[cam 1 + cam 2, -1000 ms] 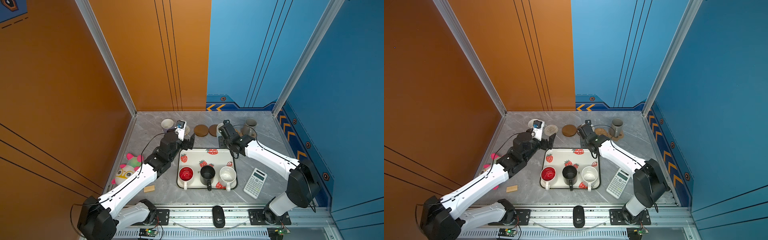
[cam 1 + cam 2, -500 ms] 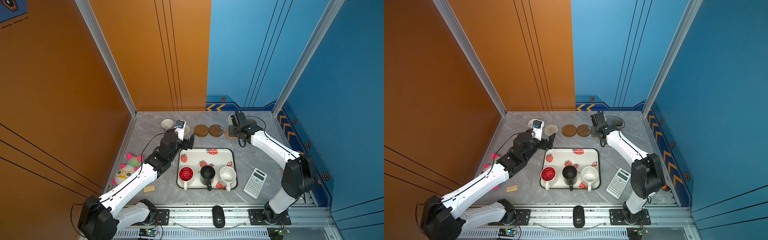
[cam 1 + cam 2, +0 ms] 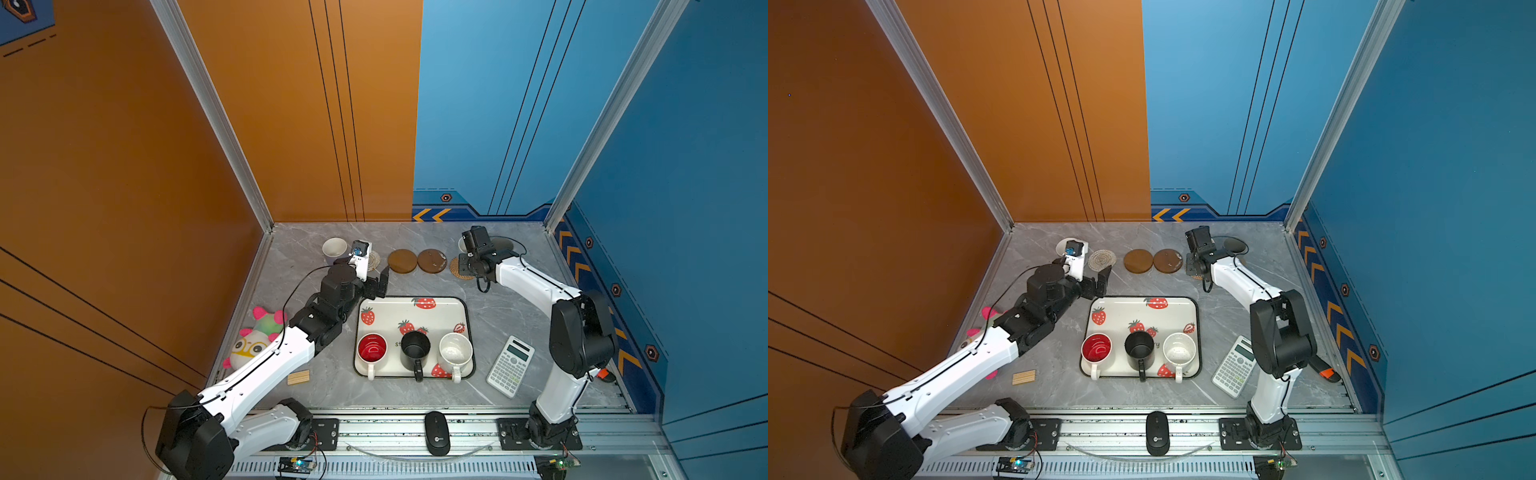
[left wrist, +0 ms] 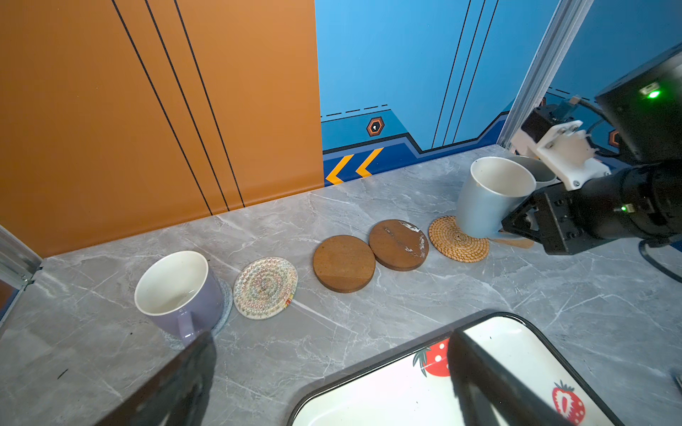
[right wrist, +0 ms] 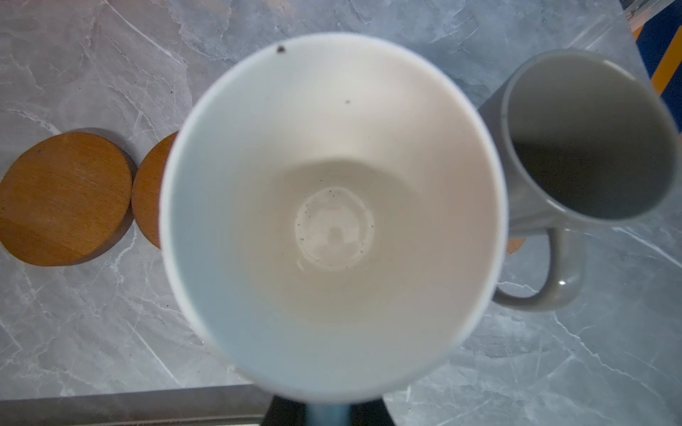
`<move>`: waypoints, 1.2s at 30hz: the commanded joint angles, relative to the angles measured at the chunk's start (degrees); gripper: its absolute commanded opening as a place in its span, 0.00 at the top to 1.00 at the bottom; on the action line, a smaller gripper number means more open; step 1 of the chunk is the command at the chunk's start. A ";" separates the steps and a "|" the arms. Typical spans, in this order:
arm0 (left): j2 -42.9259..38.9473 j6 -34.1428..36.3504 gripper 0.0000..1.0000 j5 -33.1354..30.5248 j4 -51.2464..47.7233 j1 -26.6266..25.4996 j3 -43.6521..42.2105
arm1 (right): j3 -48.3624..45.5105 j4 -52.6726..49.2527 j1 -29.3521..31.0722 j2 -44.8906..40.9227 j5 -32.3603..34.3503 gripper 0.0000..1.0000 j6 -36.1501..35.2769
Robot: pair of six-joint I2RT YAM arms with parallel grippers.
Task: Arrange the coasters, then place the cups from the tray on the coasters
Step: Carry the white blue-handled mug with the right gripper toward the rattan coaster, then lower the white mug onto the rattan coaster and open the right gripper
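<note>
Far left on the bench (image 4: pixel 92 313): the lavender cup (image 4: pixel 181 291) sits on the grey-blue coaster (image 4: pixel 226 304). That one's done, I think. My left claw (image 4: pixel 332 337) hangs between the coaster row & the tray, wide open, holding nothing. Next in the row are the cream woven coaster (image 4: pixel 265 287), then the two brown wooden discs (image 4: pixel 344 263), all bare.

Now the bit that matters. My right claw (image 4: pixel 516 224) is pinched tight on the handle of the light blue cup (image 4: pixel 487 199). The tan rattan coaster (image 4: pixel 455 241) lies left of the cup, toward the discs. Only the cup's bottom edge is over the coaster's rim, and the cup looks tipped toward my right claw. So prob it needs a small move left, then to stand straight, before I let go. Touching the mat or just above it? Can't tell.

The grey cup (image 5: pixel 590 140) stands just beside it on the right. Don't bump it.

The left wrist cam shows the coaster & the cup's bottom. The right wrist cam looks down into the cup, so the coaster is hidden there. In both top views my right arm covers most of the cup.

The tray (image 3: pixel 440 318) is nearer me w/ 3 cups to go: the red-inside cup (image 3: pixel 371 348), the black cup (image 3: pixel 414 345), the speckled cup (image 3: pixel 456 351).
</note>
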 commanded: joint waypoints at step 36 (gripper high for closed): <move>1.89 -0.49 0.02 -0.92 1.21 1.33 0.04 | 0.70 8.28 -1.38 5.00 -0.80 1.00 3.52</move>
